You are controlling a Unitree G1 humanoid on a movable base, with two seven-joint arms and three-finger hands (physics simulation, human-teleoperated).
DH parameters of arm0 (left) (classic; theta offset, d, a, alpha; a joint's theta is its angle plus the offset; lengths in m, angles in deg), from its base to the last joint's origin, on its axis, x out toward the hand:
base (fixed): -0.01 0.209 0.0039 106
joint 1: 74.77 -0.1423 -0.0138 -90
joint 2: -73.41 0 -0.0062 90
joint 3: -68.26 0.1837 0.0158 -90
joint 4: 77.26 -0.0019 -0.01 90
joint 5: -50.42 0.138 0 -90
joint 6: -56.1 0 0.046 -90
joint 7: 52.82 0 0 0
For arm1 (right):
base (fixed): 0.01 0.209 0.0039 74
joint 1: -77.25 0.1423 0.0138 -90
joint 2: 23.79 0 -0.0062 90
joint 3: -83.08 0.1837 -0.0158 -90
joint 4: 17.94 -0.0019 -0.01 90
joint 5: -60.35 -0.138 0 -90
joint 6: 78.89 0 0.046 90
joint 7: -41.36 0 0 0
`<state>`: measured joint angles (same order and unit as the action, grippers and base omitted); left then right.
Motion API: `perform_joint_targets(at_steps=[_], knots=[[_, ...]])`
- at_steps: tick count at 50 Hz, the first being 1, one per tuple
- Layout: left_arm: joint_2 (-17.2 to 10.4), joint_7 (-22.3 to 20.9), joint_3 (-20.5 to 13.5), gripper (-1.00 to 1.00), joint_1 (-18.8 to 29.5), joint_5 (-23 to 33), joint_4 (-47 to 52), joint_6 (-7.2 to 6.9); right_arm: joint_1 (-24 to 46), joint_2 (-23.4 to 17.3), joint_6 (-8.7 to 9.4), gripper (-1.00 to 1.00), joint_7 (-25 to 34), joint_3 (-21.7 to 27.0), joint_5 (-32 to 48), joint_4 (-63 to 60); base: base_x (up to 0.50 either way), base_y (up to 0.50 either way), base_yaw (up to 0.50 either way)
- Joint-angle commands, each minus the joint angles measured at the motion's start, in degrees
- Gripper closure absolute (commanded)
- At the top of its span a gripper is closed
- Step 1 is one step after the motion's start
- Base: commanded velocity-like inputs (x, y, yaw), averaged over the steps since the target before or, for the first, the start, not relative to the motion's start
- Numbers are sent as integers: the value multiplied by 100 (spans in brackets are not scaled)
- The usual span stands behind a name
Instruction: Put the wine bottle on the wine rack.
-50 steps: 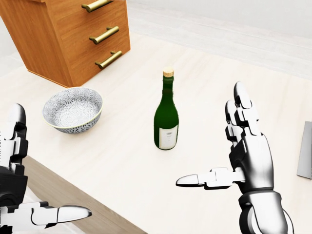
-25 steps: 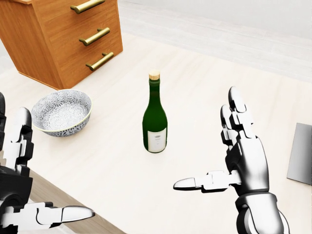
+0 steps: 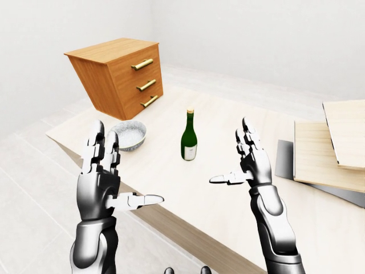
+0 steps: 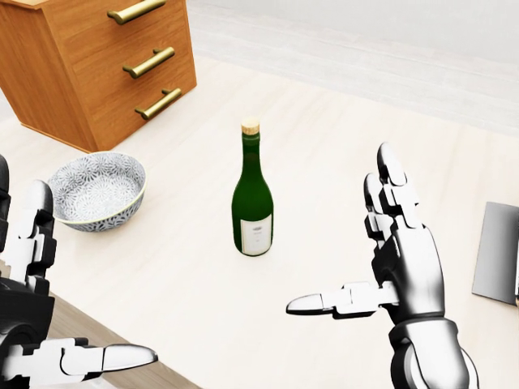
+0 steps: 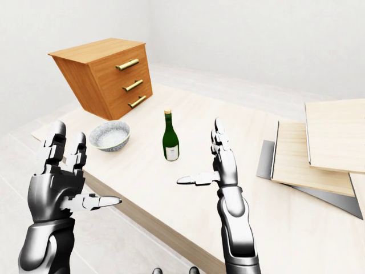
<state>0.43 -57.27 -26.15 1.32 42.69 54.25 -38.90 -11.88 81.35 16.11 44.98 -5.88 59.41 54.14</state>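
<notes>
While upright on table [image 4: 324, 162], corked wine bottle [image 4: 253, 203].

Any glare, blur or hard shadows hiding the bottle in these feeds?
Head view: wine bottle sharp, label readable, only a soft highlight on the glass. Left-eye view: even flat light, faint shadows, drawer unit looks tilted by the wide lens. Right-eye view: much the same.
</notes>
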Motion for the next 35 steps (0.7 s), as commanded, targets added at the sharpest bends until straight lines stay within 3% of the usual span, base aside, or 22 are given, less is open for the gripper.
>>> perform_joint_targets(at_steps=[1, 13, 20, 35], knots=[[0, -6, -5, -100, -12, -2, -16, 0, 120, -12, 0, -100, -53, 21, 24, 28, 0, 0, 0], [-7, 3, -14, -100, 63, -3, -106, 0, 962, -265, 0, -100, -52, 392, -71, 483, 0, 0, 0], [-9, 24, -4, -100, 86, -4, -79, 0, 1794, -458, 0, -100, -101, 623, -263, 1432, 0, 0, 0], [-12, 70, 17, -100, 163, 4, -79, 0, 3472, -739, 0, -100, -265, 625, -436, 3562, 0, 0, 0]])
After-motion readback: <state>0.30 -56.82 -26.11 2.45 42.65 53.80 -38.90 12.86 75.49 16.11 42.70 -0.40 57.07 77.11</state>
